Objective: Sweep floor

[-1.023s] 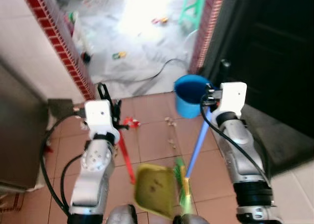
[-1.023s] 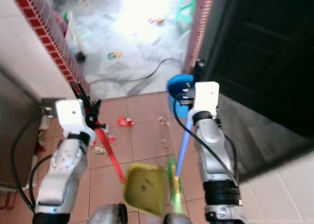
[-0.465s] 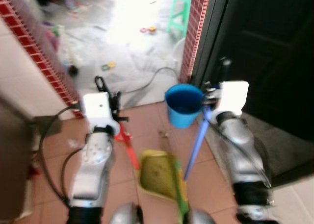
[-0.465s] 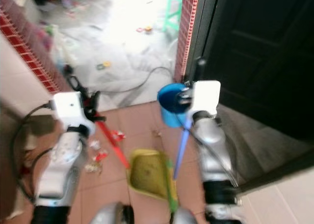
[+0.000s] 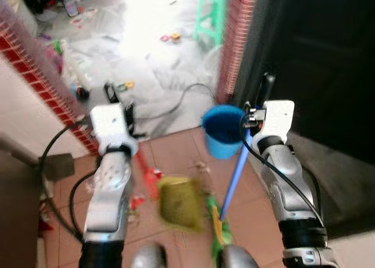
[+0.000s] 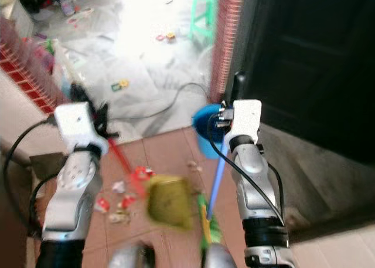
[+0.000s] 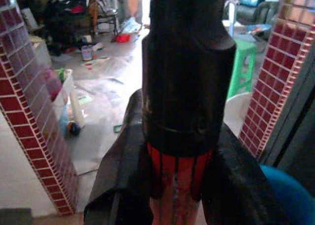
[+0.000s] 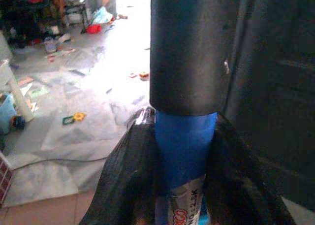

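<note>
Since 1 second ago the whole scene has slid down and the doorway has opened up ahead, so the robot looks to have turned or stepped toward the threshold rather than swept; the blue bucket (image 5: pixel 222 130) now sits lower in the head views and more of the bright, littered pale floor (image 5: pixel 158 74) beyond the brick posts shows. Both tools have come along, with the yellow dustpan (image 5: pixel 180 202) hanging blurred over the terracotta tiles (image 6: pixel 170 151) and the green broom head (image 5: pixel 218 227) low beside it. That tells me no scraps have been gathered yet: red and pale litter (image 6: pixel 120 200) lies on the tiles near the left arm, with a few bits (image 6: pixel 192 164) by the bucket. The left gripper (image 5: pixel 114 101) is clenched on the red dustpan handle (image 7: pixel 178 178), and the right gripper (image 5: pixel 258 104) is clamped on the blue broom handle (image 8: pixel 184 146). From the wrist cameras you get what the head views blur: black fingers (image 7: pixel 123 176) pressed against either side of each pole, a label on the blue one, and a sharp look through the doorway at a green stool (image 7: pixel 242 62) and clutter further back. The head views alone show the dustpan, the bristles and the litter they must reach.
</note>
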{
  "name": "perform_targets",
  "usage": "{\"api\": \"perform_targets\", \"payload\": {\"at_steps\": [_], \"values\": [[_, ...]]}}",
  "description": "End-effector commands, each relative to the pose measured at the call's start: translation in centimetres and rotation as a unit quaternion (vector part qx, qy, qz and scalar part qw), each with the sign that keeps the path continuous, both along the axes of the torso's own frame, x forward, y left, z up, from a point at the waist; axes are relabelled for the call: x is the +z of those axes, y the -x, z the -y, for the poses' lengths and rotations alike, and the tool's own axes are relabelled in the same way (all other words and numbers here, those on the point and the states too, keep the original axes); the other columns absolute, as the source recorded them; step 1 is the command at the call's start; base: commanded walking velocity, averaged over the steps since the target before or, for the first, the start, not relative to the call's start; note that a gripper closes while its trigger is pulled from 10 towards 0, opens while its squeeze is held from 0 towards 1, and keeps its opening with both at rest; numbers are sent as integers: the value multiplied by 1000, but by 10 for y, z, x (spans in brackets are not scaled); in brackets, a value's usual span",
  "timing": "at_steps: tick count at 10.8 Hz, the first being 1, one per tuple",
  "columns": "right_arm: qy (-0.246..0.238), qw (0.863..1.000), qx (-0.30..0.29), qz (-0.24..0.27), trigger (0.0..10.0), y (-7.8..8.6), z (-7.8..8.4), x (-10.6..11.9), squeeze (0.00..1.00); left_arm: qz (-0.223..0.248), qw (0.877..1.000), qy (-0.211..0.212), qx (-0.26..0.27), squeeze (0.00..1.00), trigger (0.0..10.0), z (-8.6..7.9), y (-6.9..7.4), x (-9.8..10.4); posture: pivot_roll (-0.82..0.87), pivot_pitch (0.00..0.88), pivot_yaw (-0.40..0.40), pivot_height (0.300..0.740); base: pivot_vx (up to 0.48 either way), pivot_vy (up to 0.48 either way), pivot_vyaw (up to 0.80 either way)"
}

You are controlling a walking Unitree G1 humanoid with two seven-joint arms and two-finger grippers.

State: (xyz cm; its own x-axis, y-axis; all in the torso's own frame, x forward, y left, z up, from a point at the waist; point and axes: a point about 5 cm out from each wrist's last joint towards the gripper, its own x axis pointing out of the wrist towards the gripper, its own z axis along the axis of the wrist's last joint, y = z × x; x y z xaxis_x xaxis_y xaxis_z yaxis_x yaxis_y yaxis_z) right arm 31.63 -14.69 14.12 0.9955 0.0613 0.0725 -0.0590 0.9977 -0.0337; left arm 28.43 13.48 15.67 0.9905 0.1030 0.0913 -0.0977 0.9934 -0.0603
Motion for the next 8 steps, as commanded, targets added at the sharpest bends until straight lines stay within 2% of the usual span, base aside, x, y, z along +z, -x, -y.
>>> {"api": "perform_targets", "payload": {"at_steps": [1,4,6,8], "values": [[6,999,16,34,10000,-2,-6,15,0,14,1000,-13,23,0,10000,-7,2,4,-43,136,51,740,0,0,0],[-12,998,47,33,10000,-4,-10,24,0,10,1000,-14,23,0,10000,-2,2,-1,-47,125,44,740,0,0,0],[-54,990,132,24,10000,-2,-32,34,0,8,999,-18,27,0,10000,-5,2,-2,-48,120,46,740,0,0,0],[-57,985,160,31,10000,-2,-40,45,0,4,999,-21,31,0,10000,-9,-1,-1,-47,119,43,740,0,0,0]]}}
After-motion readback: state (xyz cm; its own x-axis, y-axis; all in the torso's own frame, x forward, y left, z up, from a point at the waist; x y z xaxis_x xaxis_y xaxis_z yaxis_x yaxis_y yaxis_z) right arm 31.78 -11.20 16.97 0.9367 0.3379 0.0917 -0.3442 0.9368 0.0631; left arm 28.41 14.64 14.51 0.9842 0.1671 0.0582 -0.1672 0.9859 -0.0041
